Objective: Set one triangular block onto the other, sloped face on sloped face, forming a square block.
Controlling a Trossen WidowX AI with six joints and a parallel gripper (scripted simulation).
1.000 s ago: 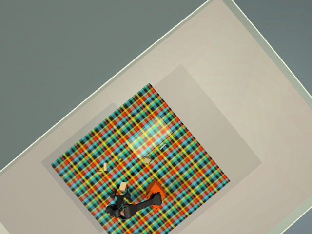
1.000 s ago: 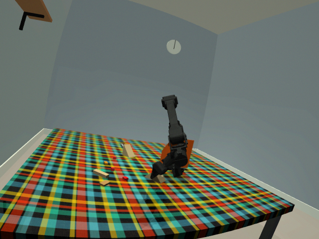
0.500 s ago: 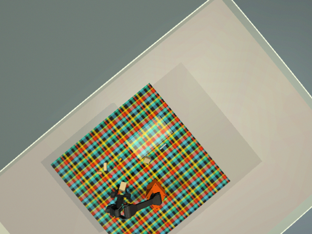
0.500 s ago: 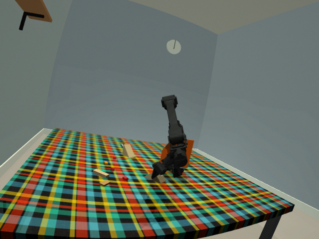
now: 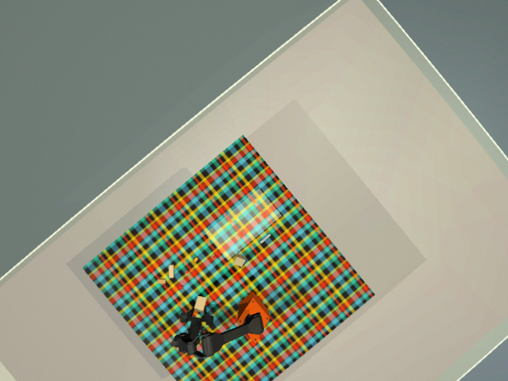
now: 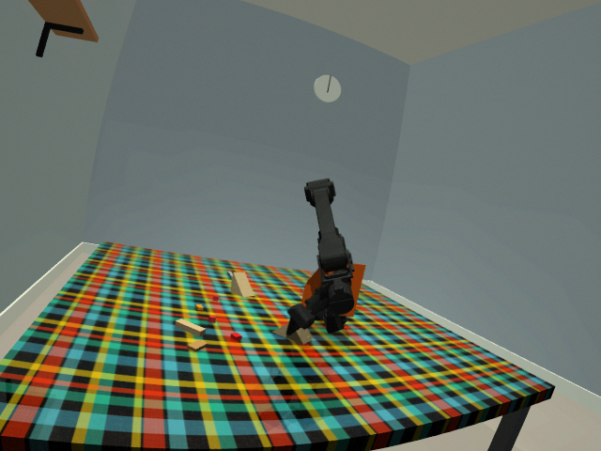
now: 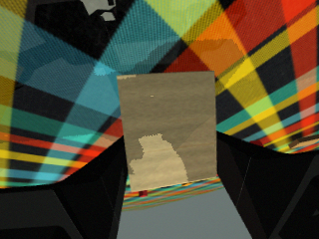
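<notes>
The hand (image 7: 166,164) is closed on the near triangular block (image 7: 166,129), which seems to rest on the desk (image 6: 339,388) still; the low view makes this hard to confirm. So only the grasp is done. Lifting, carrying and mating it with the other triangular block (image 6: 240,284), which stands well apart on the far left side, are left. The arm (image 6: 330,242) bends steeply down from its orange base (image 5: 251,308), with the hand low over the desk.

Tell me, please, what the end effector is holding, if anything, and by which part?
The end effector is shut on the near tan wooden triangular block, its black fingers pressing the block's two opposite side faces.
</notes>
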